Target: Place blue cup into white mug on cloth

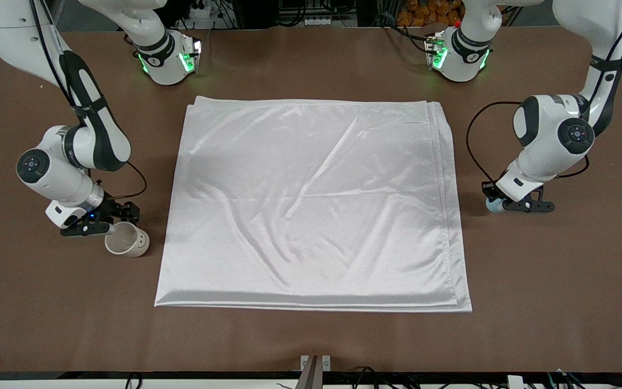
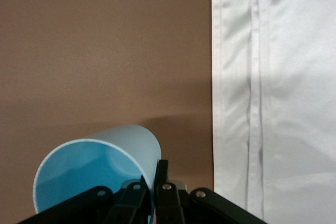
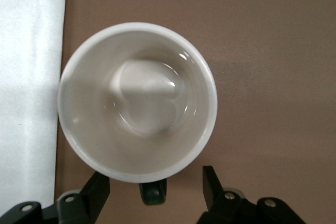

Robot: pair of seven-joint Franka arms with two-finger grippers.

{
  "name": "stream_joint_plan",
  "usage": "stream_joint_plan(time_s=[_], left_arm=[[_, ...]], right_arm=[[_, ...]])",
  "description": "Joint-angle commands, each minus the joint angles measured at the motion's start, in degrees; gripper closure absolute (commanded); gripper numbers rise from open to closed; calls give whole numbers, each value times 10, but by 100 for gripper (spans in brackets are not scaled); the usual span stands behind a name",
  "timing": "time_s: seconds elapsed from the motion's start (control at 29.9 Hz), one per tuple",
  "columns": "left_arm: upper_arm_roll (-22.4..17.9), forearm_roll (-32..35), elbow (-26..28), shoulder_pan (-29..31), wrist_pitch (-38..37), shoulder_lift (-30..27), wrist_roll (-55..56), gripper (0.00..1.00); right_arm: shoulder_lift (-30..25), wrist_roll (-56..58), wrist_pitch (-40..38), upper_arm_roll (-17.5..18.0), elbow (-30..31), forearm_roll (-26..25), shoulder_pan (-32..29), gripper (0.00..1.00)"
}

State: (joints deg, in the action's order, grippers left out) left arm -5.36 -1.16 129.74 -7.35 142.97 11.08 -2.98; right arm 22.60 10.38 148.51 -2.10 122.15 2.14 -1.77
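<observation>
A brown table (image 1: 311,335) carried everything, and the landmark at its middle was a large, shiny white satin-like cloth (image 1: 311,205), folded in layers and lying flat with soft wrinkles; nothing stood on it, so the goal spot was not yet in use. Next in size, an off-white cylindrical mug (image 1: 127,239) stood upright on the bare table just off the cloth's edge toward the right arm's end, its mouth open upward. The right gripper (image 1: 107,219) sat low beside the mug with its jaws spread to either side of the mug's small dark handle (image 3: 152,192), not visibly touching it, apparently lined up to take the mug by that handle. Smallest, a light-blue handleless plastic cup (image 2: 100,174) with a brighter blue inside was off the cloth's other edge, toward the left arm's end. The left gripper (image 1: 511,204) was up above the table there, its jaws pinching the cup's wall, one finger inside the rim, the cup tilted over, presumably ready to be carried to the mug.
</observation>
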Motion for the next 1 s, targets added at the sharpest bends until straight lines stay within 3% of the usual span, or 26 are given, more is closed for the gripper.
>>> stream_joint_plan(time_s=[0.0,0.17,0.5,0.77,0.97], left_arm=[[3,12,-24,1,-46,-25,-4,100],[3,12,-48,1,-78,-37,-4,100],[5,13,-79,-2,-141,-74,-4,100],[14,16,-94,-3,-176,-104,3,100],[27,23,-112,-2,-212,-120,11,100]], right_arm=[[3,8,9,0,1,8,0,20],[8,8,10,0,0,8,0,33],[7,7,11,0,-2,8,-1,99],[-18,5,-11,1,-9,8,0,100],[-48,-1,-101,12,-50,9,1,100]])
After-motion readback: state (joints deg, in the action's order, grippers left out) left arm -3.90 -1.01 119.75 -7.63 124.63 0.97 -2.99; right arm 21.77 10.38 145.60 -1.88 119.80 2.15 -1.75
